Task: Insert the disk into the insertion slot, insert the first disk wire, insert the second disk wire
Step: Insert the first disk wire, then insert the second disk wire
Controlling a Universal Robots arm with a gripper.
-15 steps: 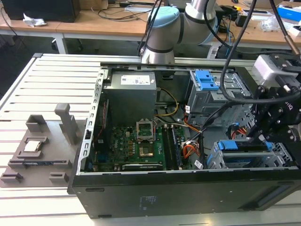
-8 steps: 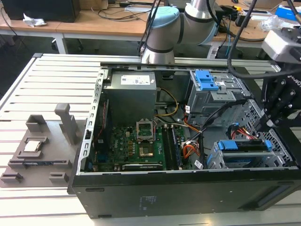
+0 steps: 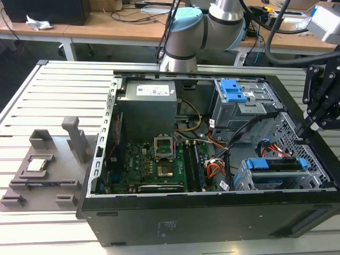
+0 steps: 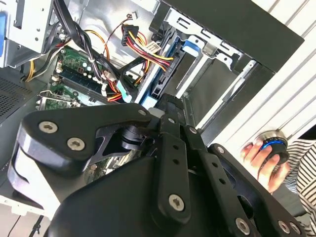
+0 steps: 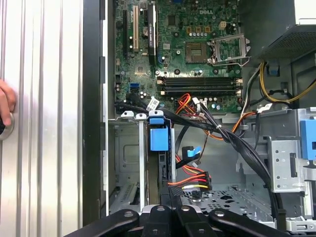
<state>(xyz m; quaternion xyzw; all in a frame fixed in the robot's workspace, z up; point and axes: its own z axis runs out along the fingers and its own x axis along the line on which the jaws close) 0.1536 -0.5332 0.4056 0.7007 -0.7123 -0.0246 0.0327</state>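
The disk point(image 3: 273, 171), silver in a bright blue carrier, sits inside the insertion slot point(image 3: 241, 183), a grey perforated bay at the case's near corner on the exterior view's right. Its blue tab point(image 5: 158, 139) stands at the bay mouth, and its edge point(image 4: 165, 74) shows between the bay walls. A red, yellow and black wire bundle with a black plug point(image 5: 195, 181) hangs loose beside the disk, near a blue-tipped cable point(image 5: 191, 153). My gripper point(image 3: 303, 130) hovers over the case's edge above the bay, shut point(image 5: 170, 197), with nothing seen between its fingers point(image 4: 170, 101).
The open case holds a green motherboard point(image 3: 154, 164), a grey power supply point(image 3: 146, 106) and a taller metal cage with a blue latch point(image 3: 234, 93). A grey fixture point(image 3: 48, 159) lies on the slatted table. A hand point(image 4: 266, 158) rests on a round knob beside the case.
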